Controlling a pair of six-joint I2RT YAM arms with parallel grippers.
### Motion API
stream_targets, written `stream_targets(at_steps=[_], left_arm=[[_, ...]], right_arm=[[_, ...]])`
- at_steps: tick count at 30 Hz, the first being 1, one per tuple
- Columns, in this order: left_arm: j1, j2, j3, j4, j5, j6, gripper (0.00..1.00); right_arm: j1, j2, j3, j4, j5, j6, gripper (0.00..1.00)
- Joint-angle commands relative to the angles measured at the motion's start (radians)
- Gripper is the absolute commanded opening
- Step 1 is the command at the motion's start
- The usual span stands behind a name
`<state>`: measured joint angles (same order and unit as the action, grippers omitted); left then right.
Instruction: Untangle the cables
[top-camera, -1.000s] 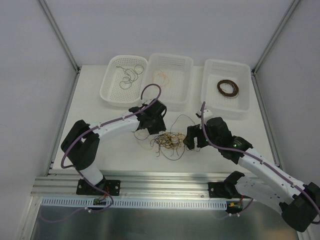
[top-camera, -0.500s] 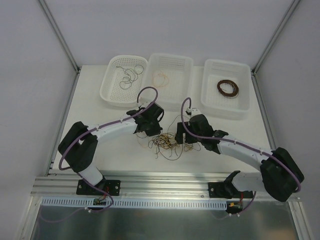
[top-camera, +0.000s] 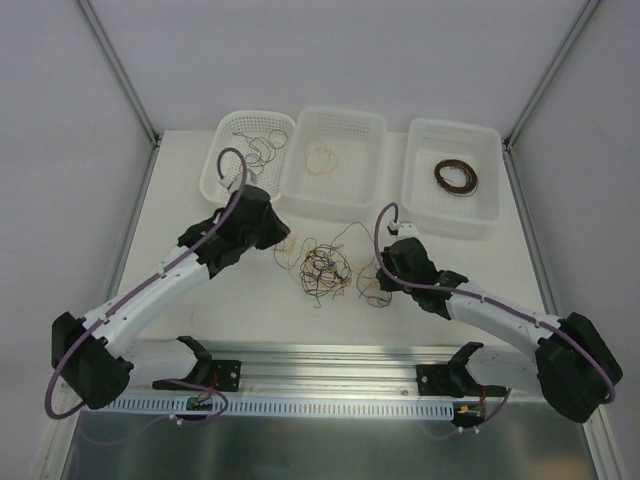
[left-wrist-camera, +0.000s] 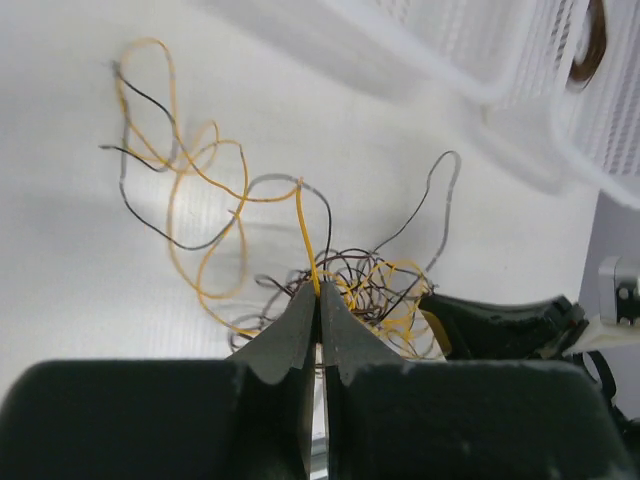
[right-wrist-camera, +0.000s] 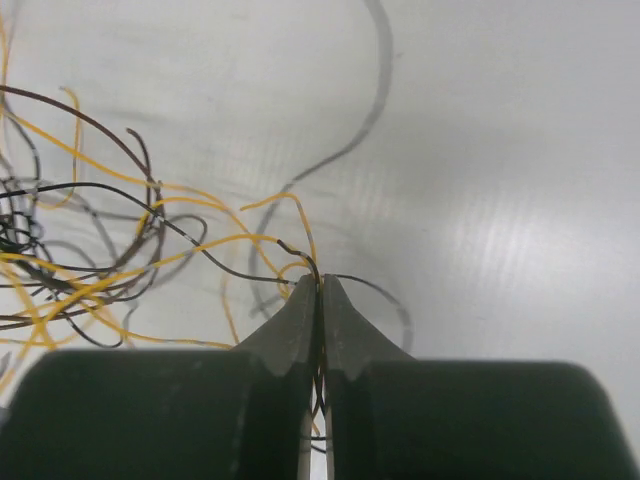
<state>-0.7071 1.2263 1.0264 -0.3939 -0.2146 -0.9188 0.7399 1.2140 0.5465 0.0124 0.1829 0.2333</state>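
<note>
The cables lie as a loose tangle of thin black, orange-yellow and brown wires on the white table between my two grippers. My left gripper sits at the tangle's upper left. In the left wrist view it is shut on a yellow wire that rises out of the knot. My right gripper sits at the tangle's right edge. Seen from the right wrist, it is shut on a black wire together with a yellow strand, and the knot spreads to the left.
Three white baskets stand along the back. The left basket holds a thin black wire, the middle basket an orange loop, the right basket a wound dark-brown ring. The aluminium rail runs along the near edge.
The left gripper shut on a yellow wire and drew back to the left. The right gripper closed on a black wire at the tangle's right side. The bundle shifted and spread.
</note>
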Motion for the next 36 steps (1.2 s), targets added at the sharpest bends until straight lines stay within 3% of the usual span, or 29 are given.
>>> stream_targets(at_steps=[1,6,16,20,27,28,31,32,36], left_arm=[[0.15,-0.131,0.026,-0.078,-0.006,0.121,0.0],[0.329,-0.243,0.176,-0.23,0.026,0.248,0.0],[0.615,-0.22,0.469,-0.453,-0.008,0.466,0.0],[0.672,-0.205,0.472,-0.476,-0.081,0.517,0.0],[0.673,-0.202,0.333,-0.477,0.001,0.534,0.0],[0.673,-0.215,0.299,-0.474,0.048,0.525,0.0],[0.673,-0.235,0.151,-0.438,0.139,0.492,0.0],[0.673,-0.249,0.115,-0.422,0.196,0.486,0.0],[0.673,-0.286,-0.015,-0.361,0.28,0.472,0.0]], right_arm=[[-0.055,-0.137,-0.026,-0.144,0.09,-0.045,0.01],[-0.152,-0.344,-0.023,-0.34,0.095,-0.089,0.01],[-0.433,-0.565,0.194,-0.67,0.095,-0.209,0.0],[-0.485,-0.585,0.277,-0.718,0.083,-0.229,0.01],[-0.49,-0.522,0.276,-0.738,0.076,-0.253,0.04],[-0.488,-0.516,0.265,-0.736,0.07,-0.247,0.08],[-0.484,-0.49,0.227,-0.717,-0.008,-0.252,0.36],[-0.481,-0.485,0.224,-0.695,-0.043,-0.262,0.52],[-0.397,-0.482,0.253,-0.655,-0.16,-0.319,0.72]])
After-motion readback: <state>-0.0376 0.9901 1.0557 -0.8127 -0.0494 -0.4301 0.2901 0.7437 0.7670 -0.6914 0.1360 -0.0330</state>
